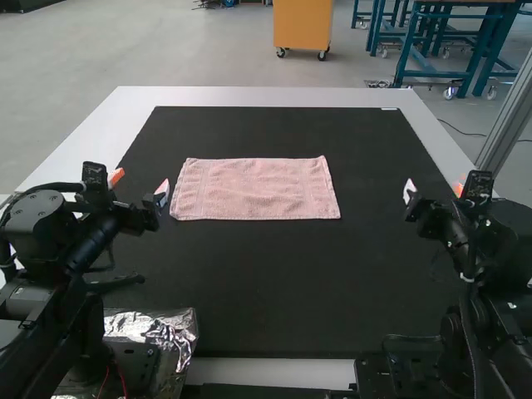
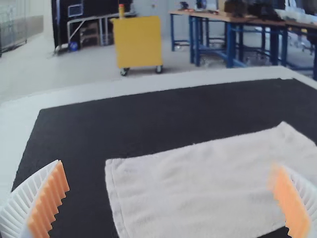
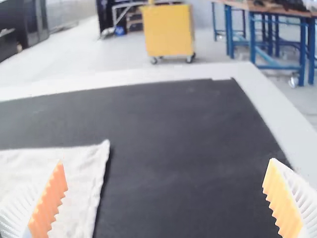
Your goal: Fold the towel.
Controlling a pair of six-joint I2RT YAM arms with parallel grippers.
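Note:
The pink towel lies flat as a wide rectangle on the black mat, and I cannot tell whether it is folded in layers. Just beyond its left end is my left gripper, raised and holding nothing. My right gripper stands well to the right of the towel. In the left wrist view the towel spreads between and beyond the wide-apart fingers of the left gripper. The right wrist view has one end of the towel behind a finger of the open right gripper.
The black mat covers most of the white table. A foil-wrapped block sits by the left arm's base at the near edge.

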